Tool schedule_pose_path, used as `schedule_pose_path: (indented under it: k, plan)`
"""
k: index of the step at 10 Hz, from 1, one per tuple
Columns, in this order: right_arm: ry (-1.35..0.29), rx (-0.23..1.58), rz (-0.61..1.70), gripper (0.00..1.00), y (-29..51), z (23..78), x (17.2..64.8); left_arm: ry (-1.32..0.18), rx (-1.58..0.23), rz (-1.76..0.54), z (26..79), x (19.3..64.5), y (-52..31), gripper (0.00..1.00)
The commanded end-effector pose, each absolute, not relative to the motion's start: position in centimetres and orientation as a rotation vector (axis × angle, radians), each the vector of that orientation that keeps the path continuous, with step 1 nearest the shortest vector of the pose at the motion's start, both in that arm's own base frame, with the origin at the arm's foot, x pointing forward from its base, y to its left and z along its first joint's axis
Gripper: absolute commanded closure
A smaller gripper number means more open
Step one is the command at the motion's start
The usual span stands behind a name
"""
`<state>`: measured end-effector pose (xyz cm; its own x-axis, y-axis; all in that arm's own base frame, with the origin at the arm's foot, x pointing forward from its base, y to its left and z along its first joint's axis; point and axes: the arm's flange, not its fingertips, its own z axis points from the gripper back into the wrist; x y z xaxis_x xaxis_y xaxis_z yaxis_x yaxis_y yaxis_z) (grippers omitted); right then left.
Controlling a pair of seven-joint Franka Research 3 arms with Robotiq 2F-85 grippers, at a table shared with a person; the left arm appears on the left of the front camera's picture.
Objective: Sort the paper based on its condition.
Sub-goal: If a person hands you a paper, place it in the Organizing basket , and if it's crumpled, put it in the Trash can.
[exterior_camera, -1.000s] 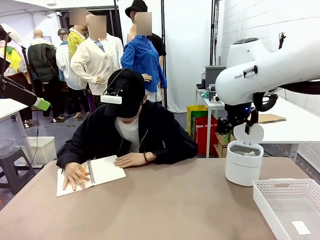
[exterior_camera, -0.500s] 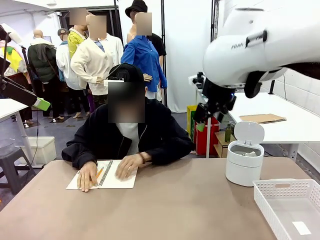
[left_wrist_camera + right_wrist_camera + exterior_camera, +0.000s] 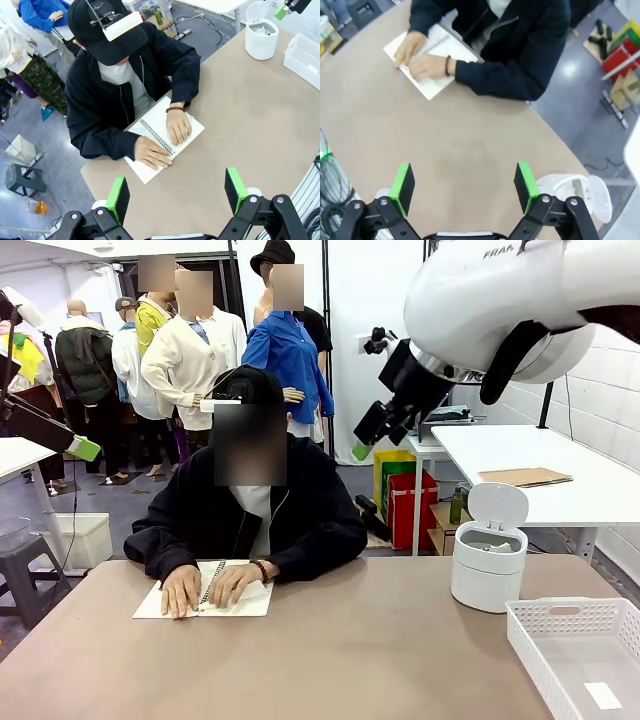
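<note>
My right claw [image 3: 365, 437] hangs high in the upper middle of the front view, well above the table [image 3: 350, 660], angled down to the left. Through its own camera its two green pads [image 3: 402, 187] stand wide apart with nothing between them. My left claw [image 3: 176, 195] sits at the bottom of its own view, its pads [image 3: 118, 197] likewise spread wide and holding nothing. Across the table a person [image 3: 300, 520] in a dark jacket leans over a spiral notebook [image 3: 255, 602] at the left centre, one hand [image 3: 182, 590] and the other hand [image 3: 232, 585] resting flat on the page. At the right a small white bin [image 3: 487, 580] stands with its lid flipped up, and just below it, in the lower right corner, is a white basket [image 3: 575, 612] with a flat white slip [image 3: 602, 695] lying inside. Whether the paper lies in the bin I cannot tell: the opening is too small to read.
</note>
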<state>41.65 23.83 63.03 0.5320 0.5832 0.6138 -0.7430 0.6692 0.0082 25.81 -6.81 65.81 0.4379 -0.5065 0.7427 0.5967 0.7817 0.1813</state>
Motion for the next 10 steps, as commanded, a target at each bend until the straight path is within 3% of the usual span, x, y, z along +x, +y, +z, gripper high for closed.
schedule_pose_path:
  k: [1, 10]
  plan:
    - [-0.686, 0.327, 0.837, 0.0, 23.4, 63.7, 40.8, -0.883, -0.113, -0.685, 65.8, 25.8, -6.7, 0.0]
    - [-0.733, 0.304, 0.829, 0.0, 24.3, 66.8, 39.0, -0.883, -0.113, -0.685, 65.8, 25.8, -6.7, 0.0]
